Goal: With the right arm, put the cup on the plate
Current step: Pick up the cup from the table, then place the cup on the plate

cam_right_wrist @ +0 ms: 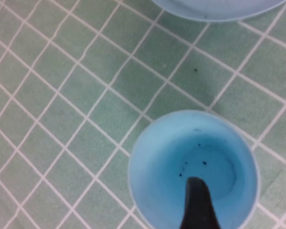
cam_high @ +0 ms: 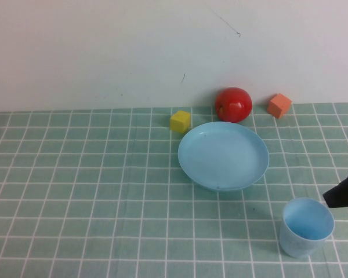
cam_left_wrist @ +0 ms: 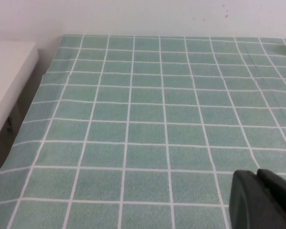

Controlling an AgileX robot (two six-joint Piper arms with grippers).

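The light blue cup [cam_high: 306, 226] stands upright on the green checked cloth at the front right, apart from the plate. The round light blue plate [cam_high: 223, 155] lies empty at mid-table, up and left of the cup. My right gripper [cam_high: 338, 196] comes in from the right edge, just above the cup's right rim. In the right wrist view I look straight down into the cup [cam_right_wrist: 155, 162]. One black finger [cam_right_wrist: 198, 202] hangs over its inside, and the other finger is out of view. The jaws stand open and hold nothing. My left gripper [cam_left_wrist: 256, 174] is shut and empty over bare cloth.
A red ball [cam_high: 233, 104], a yellow cube [cam_high: 180, 121] and an orange cube [cam_high: 279, 105] sit behind the plate along the wall. The plate's rim [cam_right_wrist: 219, 14] shows in the right wrist view. A white ledge [cam_left_wrist: 5, 81] borders the cloth in the left wrist view.
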